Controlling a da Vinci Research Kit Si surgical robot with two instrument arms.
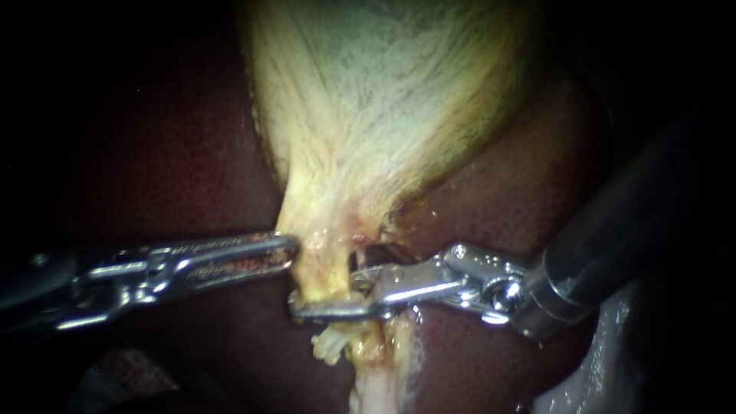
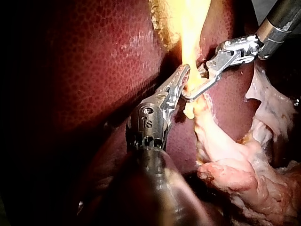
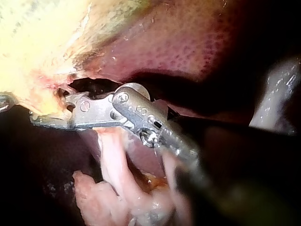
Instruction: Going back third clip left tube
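Plainly, everything here is arranged around the narrow neck where the pale yellow, fibrous gallbladder (image 1: 383,115) tapers down over the dark red, stippled liver (image 1: 192,169). My left instrument (image 1: 291,249), a slim steel shaft with long ridged jaws, comes in from the left. Its jaws are closed on the left edge of that neck. Judging by the taut taper above, the grip is there to hold the neck steady and stretched, so that the strands below it stand apart.

Just right of that grip a small dark gap (image 1: 372,253) opens in the tissue. The yellowish strand on the gap's left side, which I take for the left tube (image 1: 326,280), runs down towards the nearer, frayed pink-white tissue (image 1: 376,379).

My right instrument (image 1: 330,295), a dark shaft with a bright hinged steel tip, reaches in from the right. Its jaws are closed across that tube, their tips meeting at its left side. They squeeze the tube between them rather than just straddle it. I cannot tell a clip apart from the jaw metal in any view.

With its jaws closed on the tube, the right instrument must open before it draws out to the right. The risk, as I judge it, is a jaw catching the tube on the way.
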